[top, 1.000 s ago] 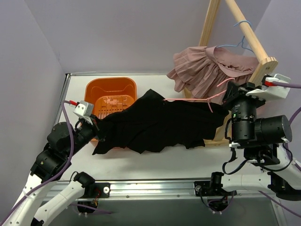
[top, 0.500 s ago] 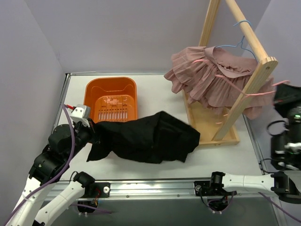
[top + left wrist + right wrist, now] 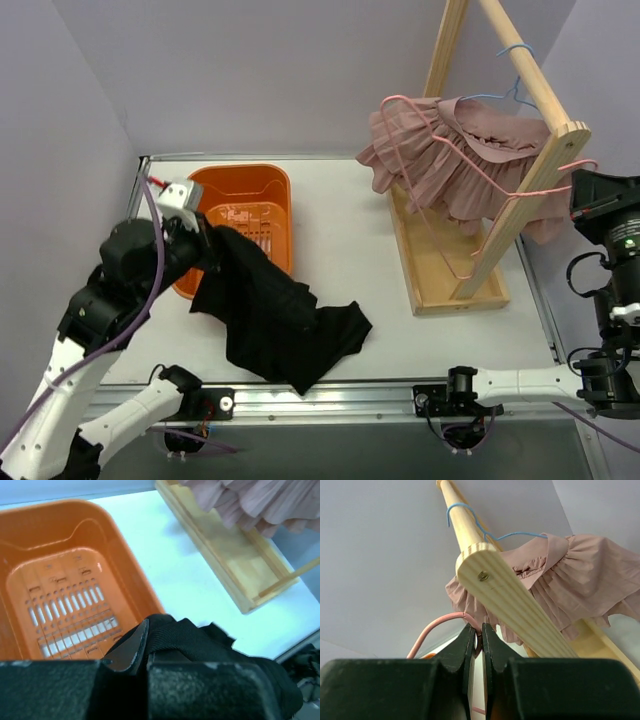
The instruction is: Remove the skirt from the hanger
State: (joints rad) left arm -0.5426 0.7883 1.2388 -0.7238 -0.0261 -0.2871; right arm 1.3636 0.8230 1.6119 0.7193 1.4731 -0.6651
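L gripper [image 3: 148,632] clamped on black skirt [image 3: 280,320], off its hanger, draping from orange basket [image 3: 236,176] R rim toward table [image 3: 350,230] near edge; R gripper [image 3: 476,635] pinches pink hanger [image 3: 426,630] by rack [image 3: 520,80], so L arm's nearer w/ basket just behind.

1. The skirt [image 3: 275,320] is black cloth, matt, lying in soft folds;
2. the basket [image 3: 240,178] is orange plastic, smooth with a slight gloss;
3. the rack [image 3: 528,75] is pale bare wood, smooth, with grain showing on its cut end;
4. the pleated garment [image 3: 440,165] is thin dusty-pink cloth, matt;
5. the pink hanger [image 3: 434,624] looks smooth and coated;
6. the table [image 3: 340,230] is white and matt;
7. the right gripper [image 3: 476,632] has a grainy, matt black finish.
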